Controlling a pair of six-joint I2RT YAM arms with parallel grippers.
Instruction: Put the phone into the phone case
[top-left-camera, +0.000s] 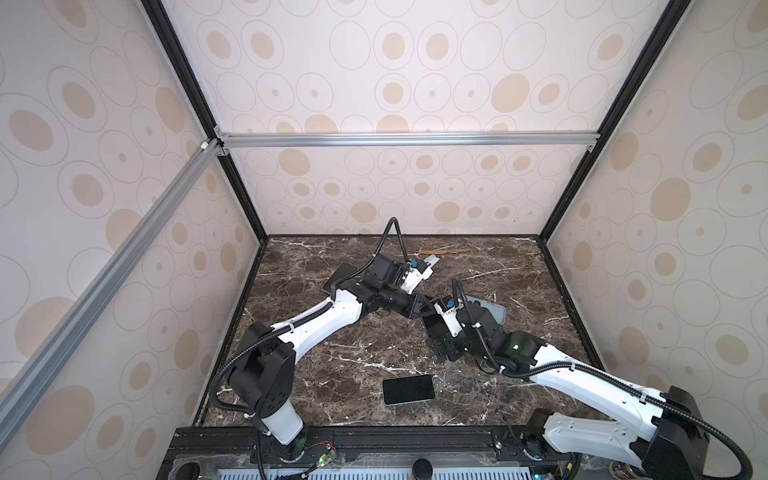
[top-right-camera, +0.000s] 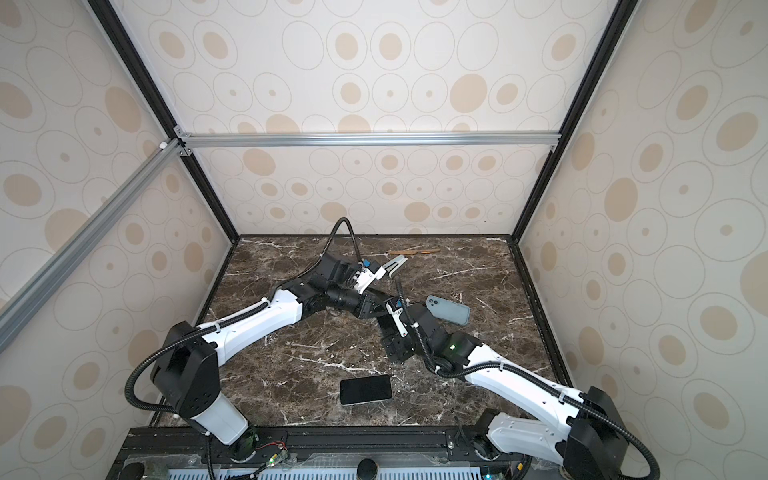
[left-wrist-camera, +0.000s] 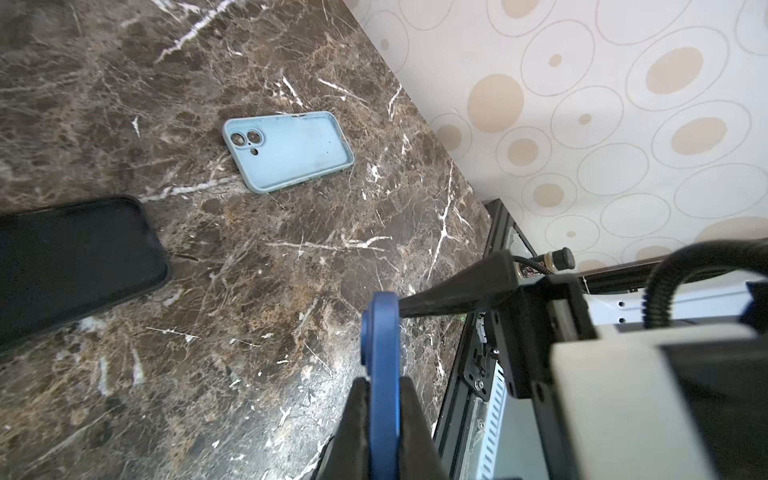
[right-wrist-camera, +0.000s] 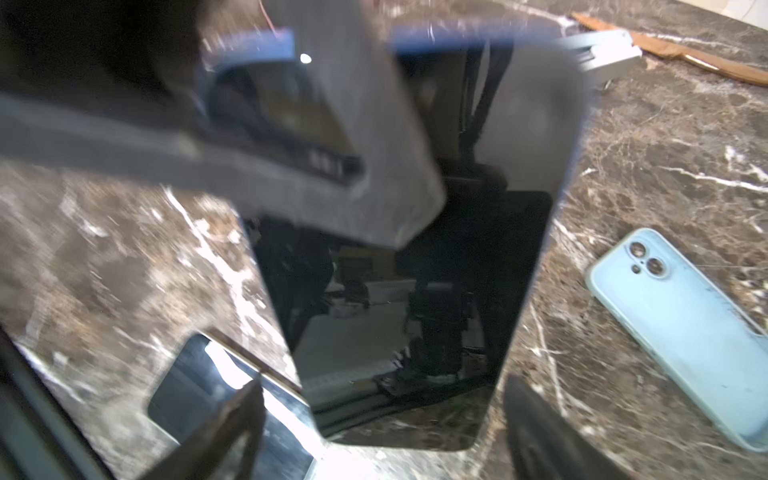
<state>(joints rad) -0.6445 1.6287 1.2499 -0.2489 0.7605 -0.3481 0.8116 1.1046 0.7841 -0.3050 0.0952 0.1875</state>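
Marble-look bench (top-left-camera: 332, 374) in a booth with oval-patterned walls, nothing fancy. The blue-edged phone (right-wrist-camera: 415, 299) is up in the air over the middle of the bench, standing on edge, with the left gripper (left-wrist-camera: 383, 386) clenched on its front and back. The light blue case (top-right-camera: 451, 311) lies flat toward the right edge, empty, near the phone but not touching it, and it looks open side up to me.

Progress-wise I'd say the phone is picked up and that's it. Carrying it over, lining it up and pressing it in are all left.

The left arm stretches low from the front left corner, wrist bent so the phone hangs upright. The right arm comes in from the front right, and the right gripper (right-wrist-camera: 384, 384) faces the screen with jaws spread on both sides of the phone's lower end, not touching as far as I can tell. Feels like a handover spot.

Further out are a second phone (top-left-camera: 408, 389) face up near the front edge, a black case or phone (top-left-camera: 338, 276) toward the far left (can't tell which), and a wooden stick (top-left-camera: 444, 250) by the far edge.
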